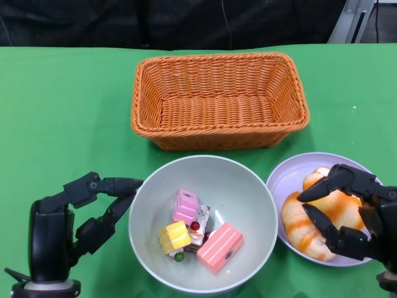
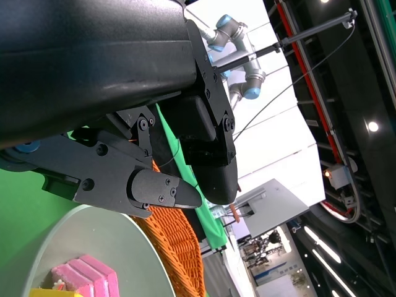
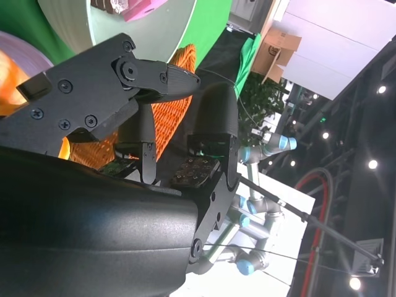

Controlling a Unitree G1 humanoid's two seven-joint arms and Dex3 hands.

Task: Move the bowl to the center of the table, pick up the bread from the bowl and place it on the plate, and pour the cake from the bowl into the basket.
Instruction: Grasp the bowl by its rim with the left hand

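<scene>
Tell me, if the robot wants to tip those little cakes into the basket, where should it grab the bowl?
Probably by the rim of the bowl on its left side, where the left hand waits beside it. The wall is thin and upright enough to pinch there, the cakes lie well inside, and the basket sits just beyond. On the right, the plate crowds the rim.

In the head view, the right hand (image 1: 350,214) at 4 o'clock covers part of the bread (image 1: 310,225) on the plate (image 1: 286,176), and whether its fingers touch the bread cannot be told. The picture's edge cuts off both forearms near the bottom corners. The bowl (image 1: 248,186) has its near rim just inside the bottom edge. In the right wrist view, the hand's shell hides most of the plate (image 3: 25,52) and the basket (image 3: 170,111); the cake (image 3: 133,7) is cut at 12 o'clock.
</scene>
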